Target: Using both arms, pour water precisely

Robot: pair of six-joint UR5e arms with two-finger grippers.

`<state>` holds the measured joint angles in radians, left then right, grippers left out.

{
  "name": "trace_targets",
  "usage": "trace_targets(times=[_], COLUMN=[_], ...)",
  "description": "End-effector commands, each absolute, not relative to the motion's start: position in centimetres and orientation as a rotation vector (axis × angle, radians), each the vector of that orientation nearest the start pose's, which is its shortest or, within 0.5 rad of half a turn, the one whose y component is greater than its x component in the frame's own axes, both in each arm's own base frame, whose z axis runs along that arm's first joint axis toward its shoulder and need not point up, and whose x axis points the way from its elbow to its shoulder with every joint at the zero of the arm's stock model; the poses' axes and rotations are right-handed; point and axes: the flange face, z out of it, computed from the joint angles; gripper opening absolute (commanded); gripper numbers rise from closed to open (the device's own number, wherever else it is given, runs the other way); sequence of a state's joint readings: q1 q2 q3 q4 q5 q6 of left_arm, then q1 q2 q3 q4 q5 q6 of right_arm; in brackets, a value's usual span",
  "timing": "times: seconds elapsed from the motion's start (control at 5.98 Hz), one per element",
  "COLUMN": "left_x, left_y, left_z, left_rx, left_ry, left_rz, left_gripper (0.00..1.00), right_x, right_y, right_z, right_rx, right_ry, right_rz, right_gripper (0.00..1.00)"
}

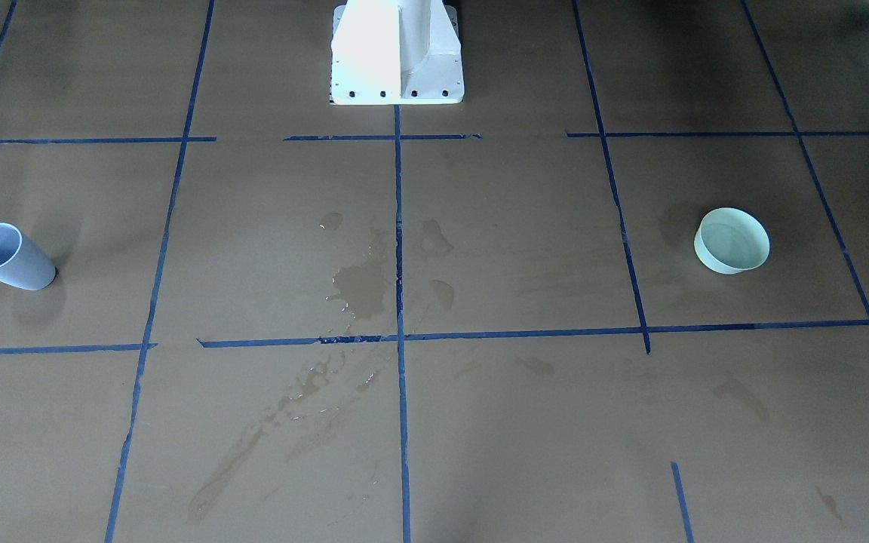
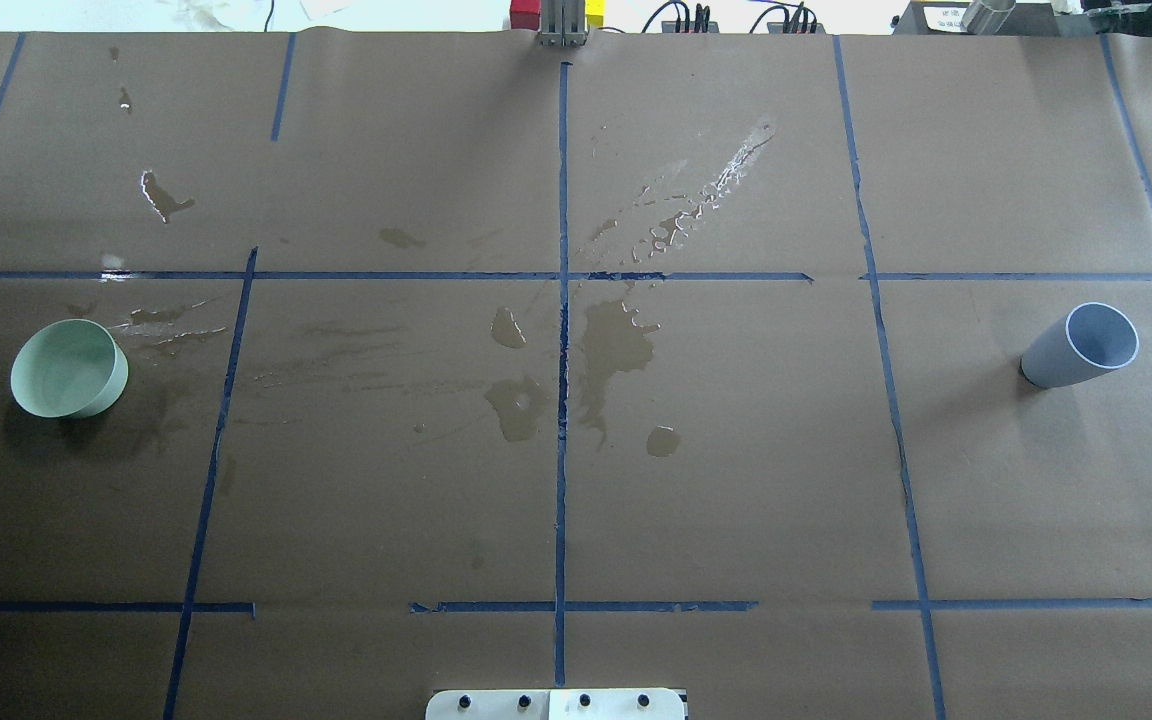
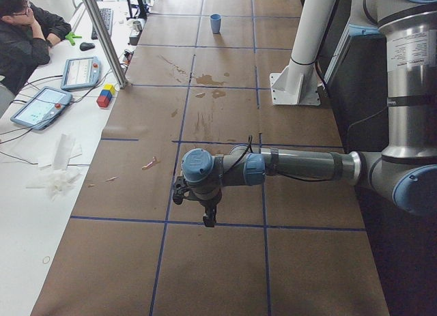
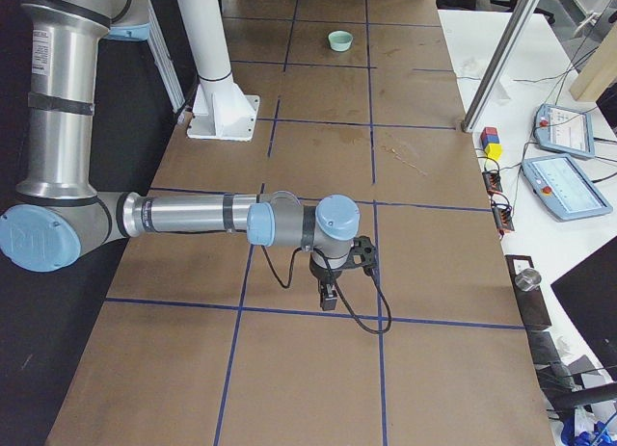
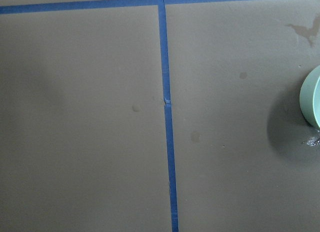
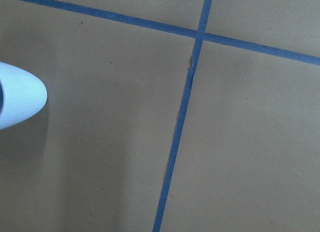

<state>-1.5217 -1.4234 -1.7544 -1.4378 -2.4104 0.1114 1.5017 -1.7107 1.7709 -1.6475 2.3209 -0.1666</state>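
bowl [image 2: 117, 384]: mint green | cup [image 2: 1052, 362]: grey-blue | paper [image 2: 386, 490]: brown, darker stains [image 2: 616, 340] | tape grid [image 2: 560, 520]: blue

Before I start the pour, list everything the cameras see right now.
short cup: one, pale green, upright, robot's left side.
tall cup: one, blue-grey, upright, robot's right side.
wet stains: several, dark, mid-table.
tape lines: blue grid on brown paper.
pedestal: one, white, on the table.
operator: one, dark top, beside two tablets.
left arm: silver-grey, left end; left gripper points down, open or shut unclear.
right arm: silver-grey, right end; right gripper points down, unclear too.
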Motion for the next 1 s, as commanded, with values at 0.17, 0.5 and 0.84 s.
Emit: trace_targets(times=[0.17,0.5,0.84], left_x=[-3.5,-3.2,-2.9], left_y=[-42.5,-45.0,-47.3], left_z=[64.4,61.1,59.1], left_rx=[-0.064,0.039,0.135], left_ry=[0.838,0.839,0.852], left_rz=[0.125,0.169,0.216], left_gripper=[1.0,1.0,1.0], right_x=[3.5,3.5,3.5], right_y=[-43.6,-43.7,-43.7], right_z=[63.4,63.4,63.4], right_rx=[0.053,0.056,0.056], right_ry=[-0.75,-0.748,-0.748], right_rz=[-0.228,-0.23,-0.23], right_gripper=[1.0,1.0,1.0])
